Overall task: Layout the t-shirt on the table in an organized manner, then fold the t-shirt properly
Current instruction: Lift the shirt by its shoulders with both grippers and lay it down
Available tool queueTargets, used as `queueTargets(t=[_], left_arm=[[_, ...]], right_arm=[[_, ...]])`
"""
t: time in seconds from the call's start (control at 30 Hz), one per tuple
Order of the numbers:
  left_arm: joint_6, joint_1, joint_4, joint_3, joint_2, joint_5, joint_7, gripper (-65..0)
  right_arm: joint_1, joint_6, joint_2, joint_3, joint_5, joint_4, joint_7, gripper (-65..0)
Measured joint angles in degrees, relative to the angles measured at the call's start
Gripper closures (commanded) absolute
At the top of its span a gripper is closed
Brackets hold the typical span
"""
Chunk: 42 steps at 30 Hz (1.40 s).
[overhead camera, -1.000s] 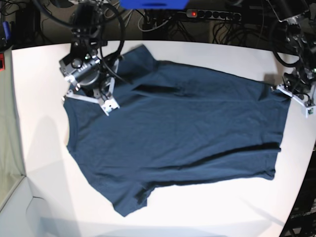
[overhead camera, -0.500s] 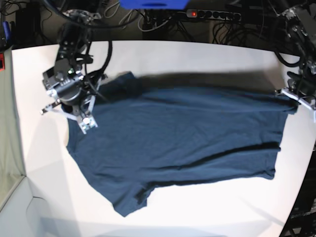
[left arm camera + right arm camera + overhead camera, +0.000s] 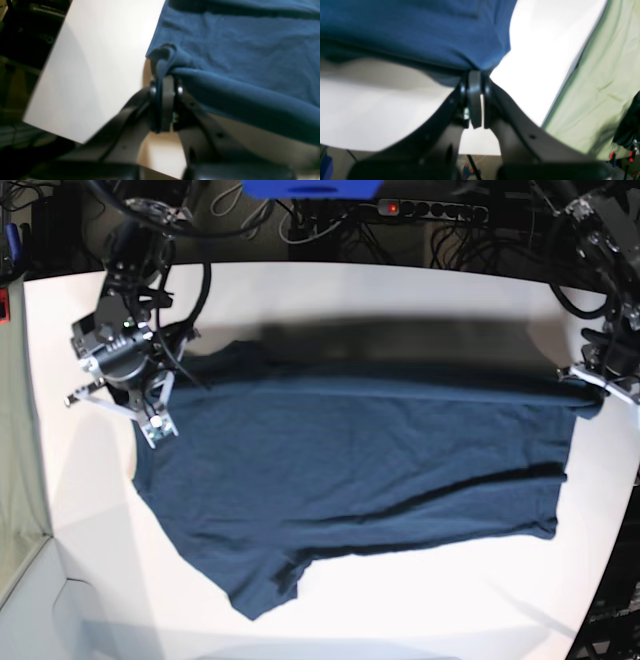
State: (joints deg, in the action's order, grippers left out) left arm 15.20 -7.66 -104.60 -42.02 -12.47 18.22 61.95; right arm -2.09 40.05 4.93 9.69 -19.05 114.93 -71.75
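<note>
1. Now we are holding the shirt (image 3: 350,450) by its far edge with both hands, lifting that edge off the worktop (image 3: 420,610).
2. Our left hand (image 3: 166,82) is clamping a bunched hem corner, jaws pressed together on the cloth.
3. Our right hand (image 3: 475,75) is pinching the shoulder end the same way.
4. The near half of the shirt is lying flat, one sleeve pointing toward the front edge.
</note>
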Motion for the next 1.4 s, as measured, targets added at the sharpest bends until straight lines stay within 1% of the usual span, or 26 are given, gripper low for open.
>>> queueTargets(t=[0.13,0.43,0.5,0.67,0.9,0.93,1.03,1.17,1.33,1.4], left_arm=[[-0.02,3.67,4.68,0.00,-0.07,-0.13,-0.44,0.0],[-0.04,8.98,9.86,-0.07,-0.37,-0.52,-0.44,0.0],[0.00,10.36,11.89,-0.04,-0.87,-0.33,-0.39,0.0],[-0.07,13.22,16.00,-0.11,-1.51,-0.57,-0.26,0.0],[-0.13,14.40,18.62,-0.11,-1.60,-0.59,-0.55,0.0],[-0.11,14.56,19.19,-0.11,-1.62,-0.61,-1.29,0.0],[-0.13,14.53,21.29,-0.11,-1.64,-0.57,-6.08,0.0],[-0.13,14.36,24.81,-0.11,-1.62,-0.61,-8.46,0.0],[-0.15,14.43,27.10,-0.11,-1.64,-0.81,-10.08,-0.1],[-0.15,14.49,27.47,-0.11,-1.64,-0.81,-10.23,-1.8]], right_arm=[[2.14,0.00,0.13,-2.32,0.11,-0.20,0.48,0.0],[5.14,0.00,0.31,-2.64,-0.02,-2.75,0.20,0.0],[5.55,0.00,0.33,-2.64,0.00,-3.72,0.20,0.0],[7.69,0.00,0.33,-2.64,0.00,-7.21,0.24,0.0],[12.98,0.00,0.33,-2.64,-0.02,-14.43,0.31,0.0],[13.70,0.00,0.33,-2.64,-0.04,-15.45,0.35,0.0],[15.41,0.00,0.37,-2.64,0.00,-17.97,0.39,0.0],[16.98,0.00,0.33,-2.64,-0.09,-20.83,0.39,0.0],[17.40,0.00,0.35,-2.51,-0.15,-22.60,0.37,-0.2],[17.29,0.00,0.33,-2.47,-0.17,-22.60,0.37,-5.6]])
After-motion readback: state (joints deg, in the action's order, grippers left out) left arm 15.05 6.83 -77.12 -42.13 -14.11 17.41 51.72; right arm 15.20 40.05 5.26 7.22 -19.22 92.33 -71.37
